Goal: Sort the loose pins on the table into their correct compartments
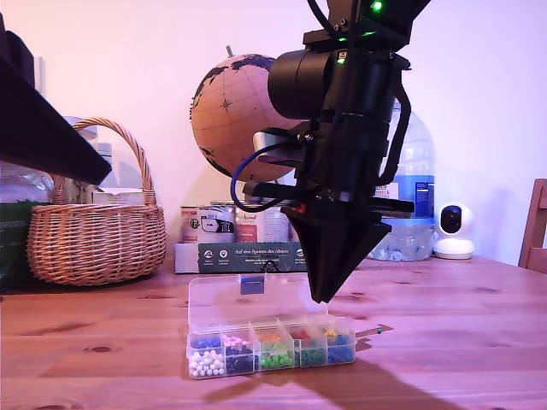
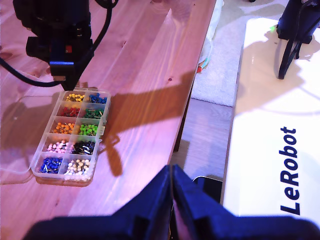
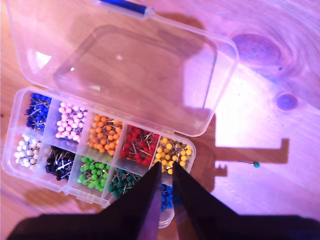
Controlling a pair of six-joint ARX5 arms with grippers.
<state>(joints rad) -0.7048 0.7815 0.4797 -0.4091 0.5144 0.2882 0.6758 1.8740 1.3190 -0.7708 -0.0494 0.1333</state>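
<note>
While my second gripper point(image 3: 166, 175) is hovering low over the yellow and dark green cells of the open organiser box point(image 1: 269, 346), its fingers point(image 3: 142, 192) are standing slightly apart with nothing visible between them, so the step in hand looks like the end of a drop, or a pause before fetching the next pin. One loose green-headed pin point(image 3: 256, 164) is lying on the bench point(image 1: 461, 359), just beside the box toward the exterior view's right. Judging by colour, the next move is calling for a fine pinch on that speck, then a release over the dark green cell point(image 3: 122, 182). My first gripper point(image 2: 172, 192) is waiting at the bench edge, well apart from the box, fingers together. Each cell is holding one colour: blue, pink, orange, red, yellow, white, black, light green, dark green, and blue again.
</note>
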